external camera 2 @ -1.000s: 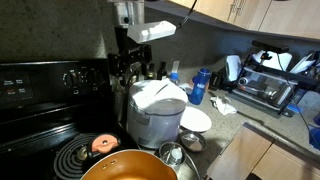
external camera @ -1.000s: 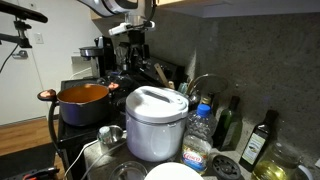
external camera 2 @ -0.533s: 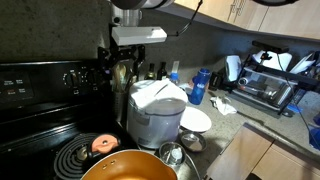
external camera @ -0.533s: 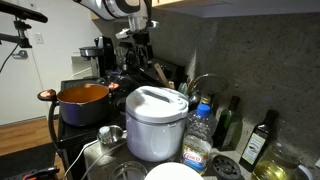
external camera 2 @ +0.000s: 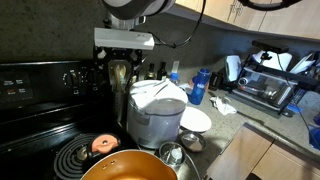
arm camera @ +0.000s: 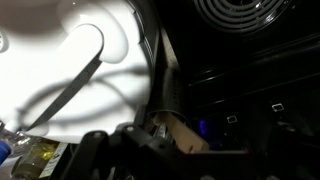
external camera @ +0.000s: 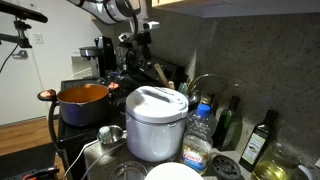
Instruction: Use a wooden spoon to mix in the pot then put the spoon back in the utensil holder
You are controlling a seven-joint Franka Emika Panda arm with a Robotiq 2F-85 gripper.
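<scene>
Gripper (external camera: 140, 48): the jaws are spread wide and released, and I see nothing between them. It hangs just above the utensil holder (external camera: 150, 82) at the back of the counter. The holder is dark but I can see its curved rim in the wrist view.

Wooden spoon (arm camera: 182, 130): in the wrist view it is a pale tan, matte, rounded end directly under the camera, in among the dark utensils. The rest of it is lost in shadow.

Pot (external camera: 83, 98): wide and round, with a glossy orange-red wall, a darker lower body and a copper-coloured side handle. It sits on the stove, well apart from the holder. I cannot see its contents.

White cooker (external camera: 155, 122): it has a smooth domed lid and stands in front of the holder, hiding the holder's base. In the wrist view, glare washes out the lid. The coil burner (arm camera: 240, 15), a black spiral, is cut off at the top edge. The bottom strip of that view is dark, but I can make out the black jaws there.
</scene>
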